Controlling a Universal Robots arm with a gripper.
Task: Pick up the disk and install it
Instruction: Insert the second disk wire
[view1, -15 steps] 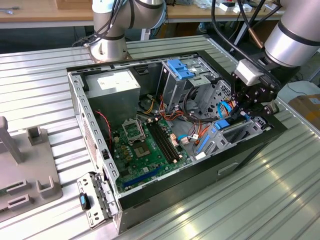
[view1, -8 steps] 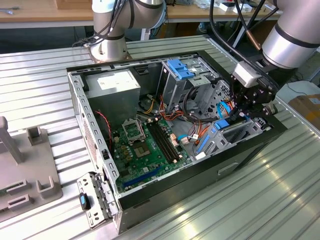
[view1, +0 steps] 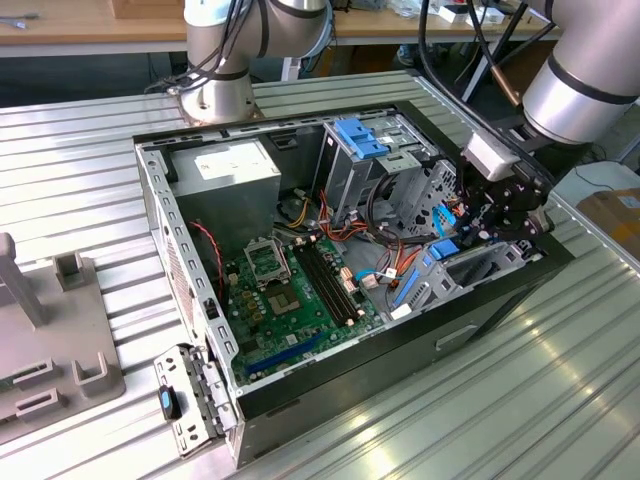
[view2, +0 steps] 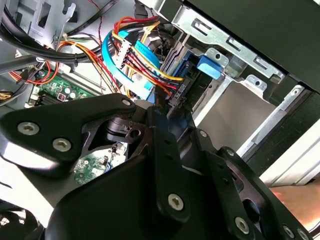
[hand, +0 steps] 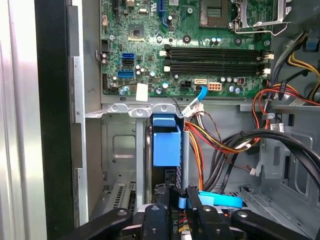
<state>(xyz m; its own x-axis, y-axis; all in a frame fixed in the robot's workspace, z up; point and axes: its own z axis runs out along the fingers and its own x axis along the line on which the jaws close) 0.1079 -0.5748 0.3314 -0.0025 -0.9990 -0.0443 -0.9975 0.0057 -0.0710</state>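
The disk (hand: 166, 142) stands on edge in a metal drive bay of the open computer case, below the motherboard, with its bright blue carrier facing the first wrist camera. In the exterior view its blue edge (view1: 445, 250) shows in the bay at the case's right end. My gripper (view1: 470, 235) reaches down into that bay. Its black fingers (hand: 200, 217) stand close together on the blue-edged near end of the disk. In the second wrist view the gripper (view2: 172, 112) ends beside the blue carrier tab (view2: 210, 66) and a black plug.
Red, yellow and black cable bundles (hand: 220, 140) crowd the bay, and a blue ribbon cable (view2: 117, 62) loops nearby. A lighter blue bracket (view1: 360, 138) tops the rear cage. The motherboard (view1: 290, 290) and power supply (view1: 235, 165) fill the case. Something like a hand (view2: 295, 200) shows outside the case wall.
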